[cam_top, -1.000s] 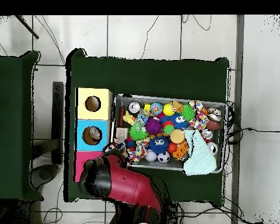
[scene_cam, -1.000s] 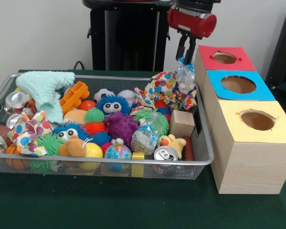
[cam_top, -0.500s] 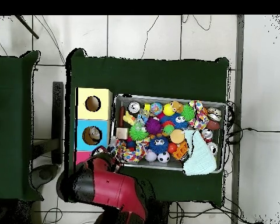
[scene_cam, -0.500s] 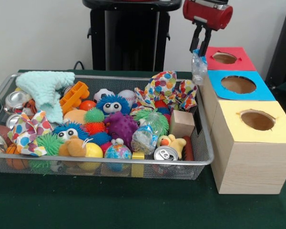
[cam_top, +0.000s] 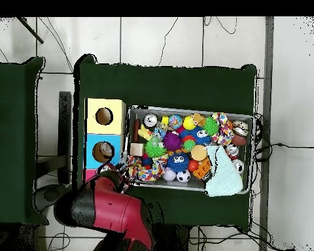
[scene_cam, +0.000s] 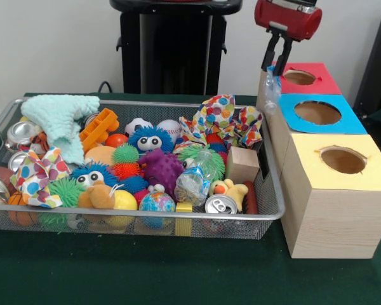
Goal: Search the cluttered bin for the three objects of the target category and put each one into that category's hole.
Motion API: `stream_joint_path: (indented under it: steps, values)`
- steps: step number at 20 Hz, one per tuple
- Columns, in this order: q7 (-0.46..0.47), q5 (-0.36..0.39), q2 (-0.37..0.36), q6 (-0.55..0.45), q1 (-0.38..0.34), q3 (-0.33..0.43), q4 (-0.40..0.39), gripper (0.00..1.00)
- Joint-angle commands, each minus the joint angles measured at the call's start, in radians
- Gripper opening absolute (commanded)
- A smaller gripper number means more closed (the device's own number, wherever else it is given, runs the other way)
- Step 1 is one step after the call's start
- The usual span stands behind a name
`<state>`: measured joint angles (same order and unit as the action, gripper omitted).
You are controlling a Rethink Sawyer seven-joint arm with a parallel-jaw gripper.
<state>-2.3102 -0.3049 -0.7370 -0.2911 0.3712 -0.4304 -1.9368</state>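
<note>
**Bottle held by box edge, hole off to one side**

Gripper (scene_cam: 272, 65) is clenched on a clear plastic bottle (scene_cam: 272, 89), pinching its top; the bottle hangs straight down, long axis vertical. In front view the bottle dangles just beside the near-left corner of the red box (scene_cam: 324, 77), at the seam w/ the blue box (scene_cam: 349, 121), above the gap between boxes and bin (scene_cam: 267, 213). It's clear of the bin clutter, touching nothing I can make out.

Key relation: red hole (scene_cam: 299, 77) lies to the picture's right of the bottle, slightly farther back; blue hole (scene_cam: 317, 112) lies right and nearer the camera. So the bottle isn't over either hole yet. Which hole is meant can't be told. Either way, next move prob needs a sideways shift over the box tops before letting go, else the bottle drops down the box side.

Overhead: arm (cam_top: 114, 209) covers the red box; gripper tips & bottle hidden there. Yellow box (cam_top: 106, 116) well apart
</note>
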Motion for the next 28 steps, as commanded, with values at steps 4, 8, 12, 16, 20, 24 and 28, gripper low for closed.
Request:
stream_joint_path:
  steps: [4,8,12,16,20,24,28]
  values:
    - [-0.243,-0.088,0.093,-0.042,0.014,0.037,0.052,0.00]
    - [-0.238,-0.105,0.115,-0.035,0.030,0.031,0.058,0.00]
    - [-0.267,-0.126,0.151,-0.061,0.081,-0.002,0.089,0.00]
    - [-0.288,-0.145,0.173,-0.132,0.133,-0.046,0.133,0.00]
    - [-0.299,-0.161,0.186,-0.198,0.166,-0.081,0.174,0.00]
    - [-0.287,-0.170,0.180,-0.241,0.169,-0.095,0.193,0.00]
    - [-0.277,-0.179,0.184,-0.228,0.172,-0.097,0.186,0.00]
